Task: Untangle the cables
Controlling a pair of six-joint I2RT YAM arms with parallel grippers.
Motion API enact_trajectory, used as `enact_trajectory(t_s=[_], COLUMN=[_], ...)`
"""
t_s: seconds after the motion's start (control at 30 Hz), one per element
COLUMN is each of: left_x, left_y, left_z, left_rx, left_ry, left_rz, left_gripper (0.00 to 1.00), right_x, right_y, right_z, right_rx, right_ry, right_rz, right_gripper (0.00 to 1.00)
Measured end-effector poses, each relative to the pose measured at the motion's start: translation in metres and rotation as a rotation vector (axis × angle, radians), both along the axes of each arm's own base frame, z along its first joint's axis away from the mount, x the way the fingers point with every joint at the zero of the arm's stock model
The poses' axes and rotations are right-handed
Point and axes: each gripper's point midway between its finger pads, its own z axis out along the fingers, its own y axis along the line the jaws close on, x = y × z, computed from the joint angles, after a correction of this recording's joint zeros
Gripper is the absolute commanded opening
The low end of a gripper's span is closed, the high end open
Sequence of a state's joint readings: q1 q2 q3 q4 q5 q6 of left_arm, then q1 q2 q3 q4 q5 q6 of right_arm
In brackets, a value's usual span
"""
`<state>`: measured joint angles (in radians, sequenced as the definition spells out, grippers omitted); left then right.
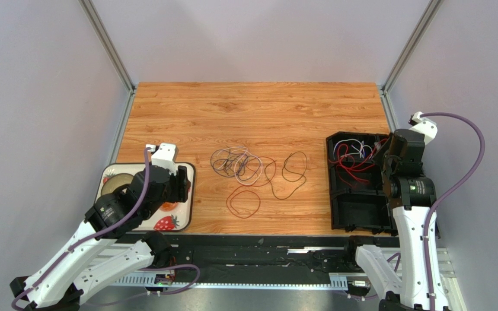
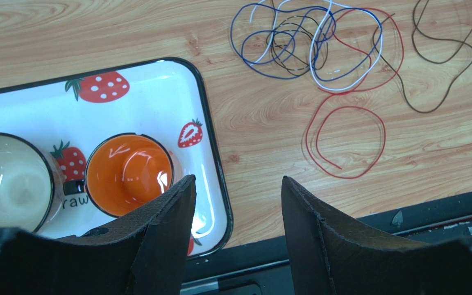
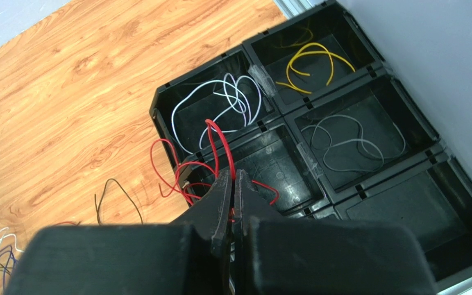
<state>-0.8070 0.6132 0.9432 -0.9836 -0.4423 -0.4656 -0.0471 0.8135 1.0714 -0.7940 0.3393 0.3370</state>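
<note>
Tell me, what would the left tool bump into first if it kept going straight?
The left tool would probably hit the wooden table, just right of the tray. Depth is unclear, though.

A strawberry-print tray (image 2: 158, 92) holding an orange cup (image 2: 129, 174) and a cream cup (image 2: 7, 181) sits near-left, a black compartment box (image 1: 362, 214) right.

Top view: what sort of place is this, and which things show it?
Probably a robot lab cell: grey walls enclose a wooden table, the left arm and right arm are bolted at its near edge, cables and a sorting box lie on it.
</note>
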Motion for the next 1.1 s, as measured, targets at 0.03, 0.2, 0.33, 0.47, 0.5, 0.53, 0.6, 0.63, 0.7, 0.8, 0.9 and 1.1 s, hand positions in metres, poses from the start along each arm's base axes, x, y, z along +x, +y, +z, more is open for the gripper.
enact_trajectory(t_s=[0.03, 0.2, 0.33, 0.47, 0.5, 0.53, 0.6, 0.63, 0.7, 0.8, 0.9, 1.1], left_x=[0.000, 0.000, 0.000, 0.000, 0.000, 0.000, 0.000, 0.000, 0.000, 0.000, 0.000, 0.000], left_y=[0.000, 0.000, 0.000, 0.000, 0.000, 0.000, 0.000, 0.000, 0.000, 0.000, 0.000, 0.000], left_z=[0.000, 0.000, -0.001, -0.001, -0.001, -0.001, -0.001, -0.001, -0.001, -0.001, -0.001, -0.001], left_rx=[0.000, 0.002, 0.002, 0.003, 0.003, 0.003, 0.003, 0.003, 0.003, 0.003, 0.004, 0.004], left_ry=[0.000, 0.002, 0.002, 0.003, 0.003, 0.003, 0.003, 0.003, 0.003, 0.003, 0.003, 0.003], left_rz=[0.000, 0.000, 0.000, 0.000, 0.000, 0.000, 0.000, 0.000, 0.000, 0.000, 0.000, 0.000], left_gripper=[0.63, 0.63, 0.63, 0.63, 0.63, 0.63, 0.63, 0.63, 0.63, 0.63, 0.63, 0.63], right_x=[-0.002, -0.011, -0.017, -0.019, -0.018, -0.017, -0.014, -0.011, -0.008, -0.001, 0.005, 0.002], right_y=[-0.001, -0.012, -0.025, -0.033, -0.034, -0.035, -0.037, -0.038, -0.040, -0.044, -0.046, -0.045], right_z=[-0.003, -0.023, -0.044, -0.061, -0.064, -0.066, -0.069, -0.071, -0.076, -0.087, -0.103, -0.131], right_rx=[0.006, 0.023, 0.035, 0.058, 0.065, 0.069, 0.078, 0.082, 0.088, 0.093, 0.098, 0.105], right_ry=[0.000, 0.010, 0.041, 0.067, 0.072, 0.073, 0.069, 0.066, 0.066, 0.075, 0.096, 0.132], right_rz=[-0.009, -0.087, -0.173, -0.247, -0.260, -0.270, -0.288, -0.295, -0.310, -0.332, -0.341, -0.347], right_gripper=[0.00, 0.00, 0.00, 0.00, 0.00, 0.00, 0.00, 0.00, 0.00, 0.00, 0.00, 0.00])
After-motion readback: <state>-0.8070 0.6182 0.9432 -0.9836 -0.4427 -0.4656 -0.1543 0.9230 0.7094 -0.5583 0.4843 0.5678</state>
